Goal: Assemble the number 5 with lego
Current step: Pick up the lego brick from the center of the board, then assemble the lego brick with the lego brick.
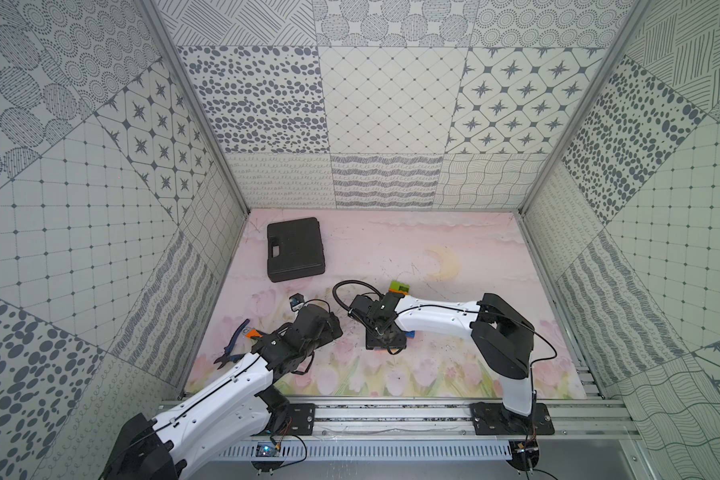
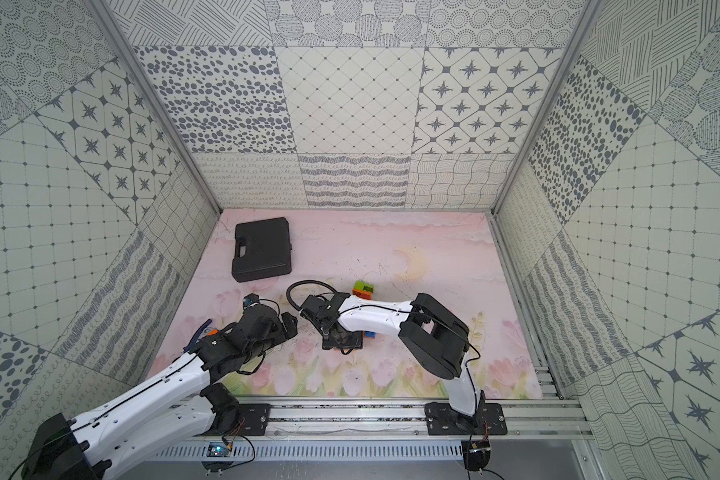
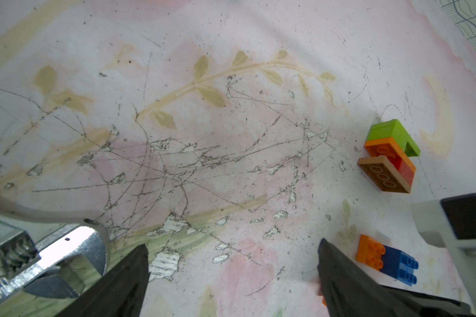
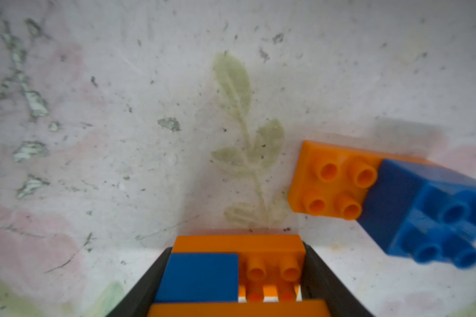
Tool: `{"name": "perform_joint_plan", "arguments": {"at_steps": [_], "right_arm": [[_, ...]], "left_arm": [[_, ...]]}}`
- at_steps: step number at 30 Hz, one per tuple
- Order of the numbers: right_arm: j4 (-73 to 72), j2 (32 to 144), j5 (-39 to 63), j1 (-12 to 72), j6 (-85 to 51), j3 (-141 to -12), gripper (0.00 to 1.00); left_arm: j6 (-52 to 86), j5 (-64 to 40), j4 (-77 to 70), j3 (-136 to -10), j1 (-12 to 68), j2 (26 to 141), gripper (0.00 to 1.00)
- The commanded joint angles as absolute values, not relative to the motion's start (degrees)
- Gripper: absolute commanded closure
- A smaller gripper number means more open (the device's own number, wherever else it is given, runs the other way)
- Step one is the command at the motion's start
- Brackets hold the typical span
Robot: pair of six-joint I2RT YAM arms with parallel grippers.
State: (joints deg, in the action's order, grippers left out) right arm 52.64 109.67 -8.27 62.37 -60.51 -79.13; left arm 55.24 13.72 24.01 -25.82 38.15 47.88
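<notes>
Nearest, finds the left gripper [image 3: 231, 274] low over the scratched worktop [image 3: 204, 137], fingers spread wide and empty, beside an adjustable wrench [image 3: 52, 255]. Further in, finds the right gripper [image 4: 237, 247] down at the worktop, fingers closed against both sides of an orange-and-blue lego piece [image 4: 270, 269]. Just beside that, sees a second orange-and-blue pair [image 4: 382, 197] lying loose. Beyond, notes a green, orange, red and brown stack [image 3: 385, 149], apart from both. Farthest, spots a black case [image 1: 295, 249]. Looks like the grasp on one section of the 5. Next, probably calls for lifting it clear and pressing it squarely onto a matching section, studs aligned.
</notes>
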Motion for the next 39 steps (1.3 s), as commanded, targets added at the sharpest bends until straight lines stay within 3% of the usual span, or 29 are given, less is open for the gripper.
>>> {"name": "perform_joint_plan", "arguments": {"at_steps": [1, 15, 23, 39], "right_arm": [[54.3, 103.0, -12.5, 62.1, -59.5, -78.1, 0.40], [51.7, 98.6, -7.8, 51.5, -55.3, -70.9, 0.39], [48.7, 101.4, -3.7, 51.2, -55.1, -71.6, 0.39], [52.2, 106.9, -5.2, 51.8, -56.3, -72.8, 0.36]], "left_arm": [[52.9, 9.6, 20.3, -26.5, 37.9, 48.8, 0.01], [47.4, -9.4, 8.7, -33.3, 38.8, 65.5, 0.01], [47.9, -9.2, 7.2, -35.3, 41.1, 70.0, 0.01], [48.2, -6.6, 8.8, -34.9, 41.1, 69.9, 0.01]]}}
